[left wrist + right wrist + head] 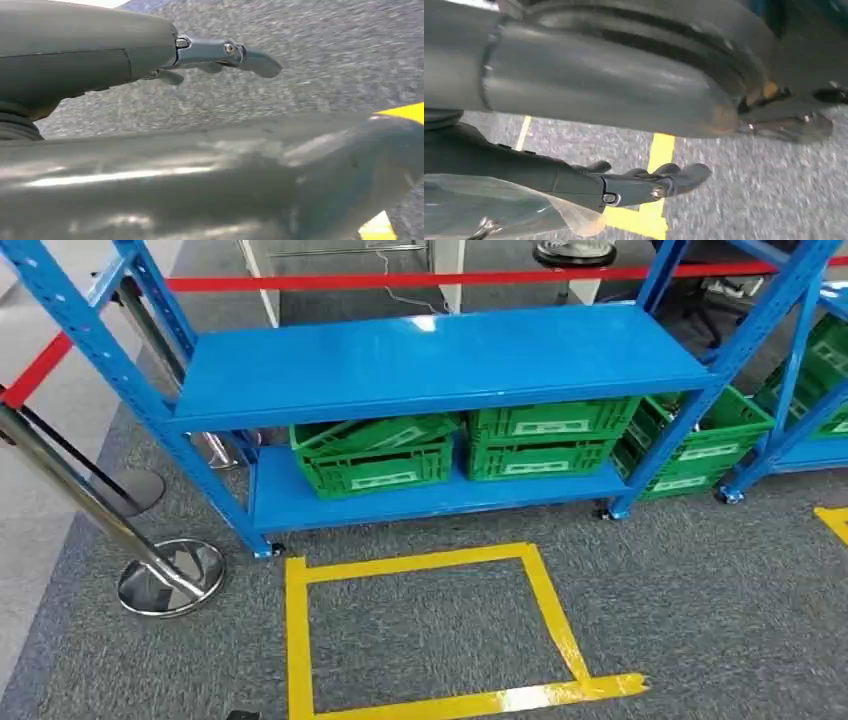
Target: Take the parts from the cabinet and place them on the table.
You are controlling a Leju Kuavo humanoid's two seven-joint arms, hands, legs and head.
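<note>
A blue metal rack [440,365] stands ahead, its upper shelf bare. On its lower shelf [420,502] sit green crates: one on the left [375,468] with another crate tilted on top of it [375,430], and a stack of two on the right [545,440]. I cannot see what the crates hold. My left hand [220,55] hangs over grey carpet with its fingers stretched out and nothing in them. My right hand [649,182] also hangs over the carpet, fingers out and holding nothing, above a yellow tape line [659,150].
A yellow tape square [297,640] marks the carpet in front of the rack. A chrome stanchion [170,575] with a red belt [400,280] stands at the left. More green crates [700,445] sit by a second blue rack [800,360] on the right.
</note>
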